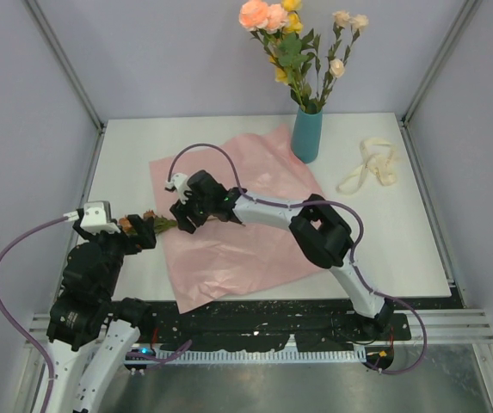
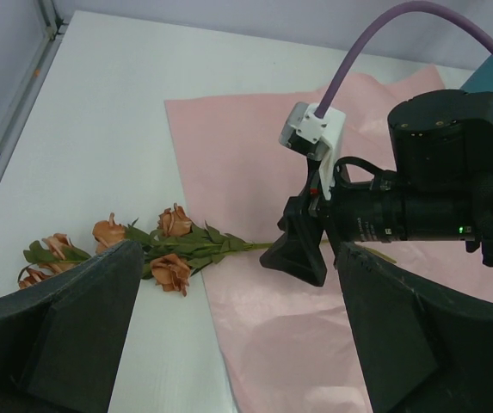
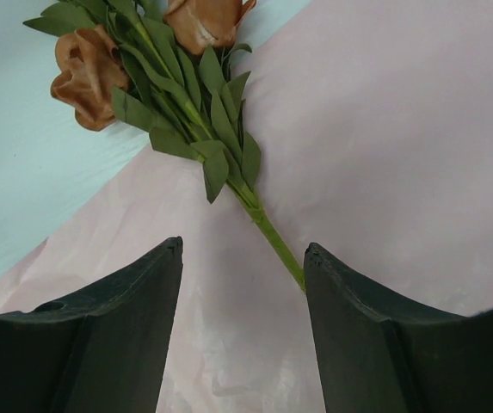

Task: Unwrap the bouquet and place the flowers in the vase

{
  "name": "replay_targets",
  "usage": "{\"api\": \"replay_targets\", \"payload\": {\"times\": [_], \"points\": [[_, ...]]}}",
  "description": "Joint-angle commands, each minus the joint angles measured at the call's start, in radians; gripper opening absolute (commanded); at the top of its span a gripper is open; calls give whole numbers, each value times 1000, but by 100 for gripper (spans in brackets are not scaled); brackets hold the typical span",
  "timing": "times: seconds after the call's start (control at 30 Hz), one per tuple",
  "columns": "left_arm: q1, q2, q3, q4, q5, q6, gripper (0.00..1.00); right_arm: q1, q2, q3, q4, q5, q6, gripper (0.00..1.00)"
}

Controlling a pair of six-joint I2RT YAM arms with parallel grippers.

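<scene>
The flowers (image 1: 293,43) stand mostly in the teal vase (image 1: 306,135) at the back of the bench (image 1: 126,155). One rusty orange spray (image 2: 173,249) lies flat, its blooms on the bare bench beside the left edge of the pink paper (image 1: 255,249) and its thin green stem running onto the sheet. The right tool (image 3: 242,258) hangs over that stem, fingers spread either side, pinching nothing. The left tool (image 2: 242,258) is spread wide near the blooms, empty. The spray looks light, with soft petals that would crush and a thin, probably wiry stem. The bare stem below the leaves seems the place to pinch, without catching the slippery-looking paper beneath.
</scene>
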Motion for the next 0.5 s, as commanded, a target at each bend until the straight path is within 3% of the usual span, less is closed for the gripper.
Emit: {"api": "replay_targets", "payload": {"times": [0.0,0.47], "points": [[-3,-1,-1,43,-5,-5,99,18,41,95,-22,64,-35,63],[-3,-6,-5,46,0,-12,99,45,121,168,-104,146,-64,62]]}}
